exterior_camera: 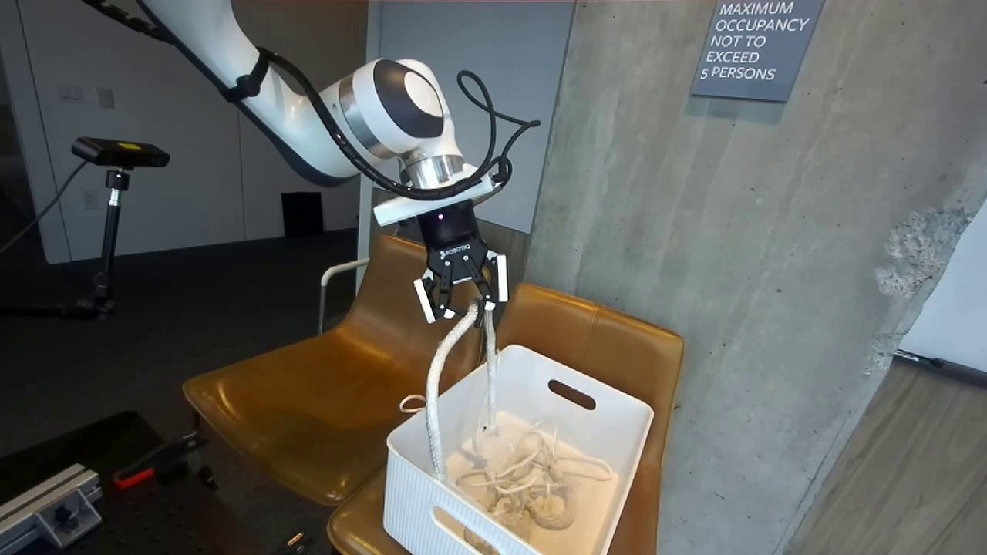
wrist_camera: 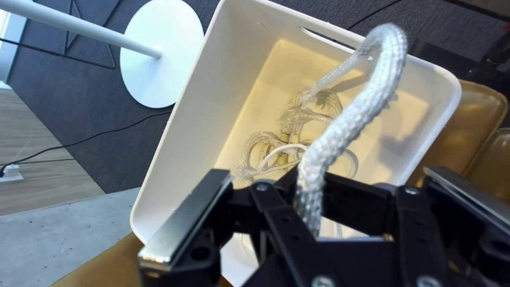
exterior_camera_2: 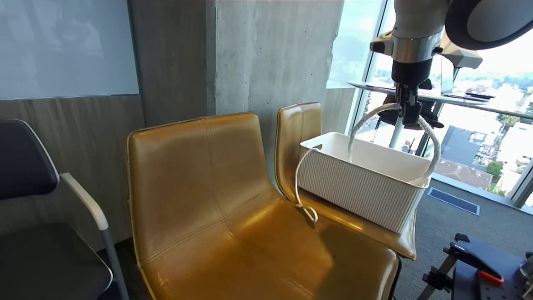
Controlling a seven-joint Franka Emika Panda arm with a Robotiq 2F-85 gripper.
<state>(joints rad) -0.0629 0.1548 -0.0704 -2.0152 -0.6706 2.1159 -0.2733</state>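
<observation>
Exterior views both show the arm (exterior_camera: 361, 116) bent, pincer (exterior_camera_2: 410, 114) downward, gripping rope (exterior_camera: 434, 385).

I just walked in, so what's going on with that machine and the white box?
A robot arm has its pincer closed on a thick white rope, holding it up above a white box so that both sides droop down toward the box. The box sits on a brown chair. Pale cords lie in a tangle inside it, and one thin cord hangs down outside.

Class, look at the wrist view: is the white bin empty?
No, tangled rope lies on the bottom of the white bin.
</observation>
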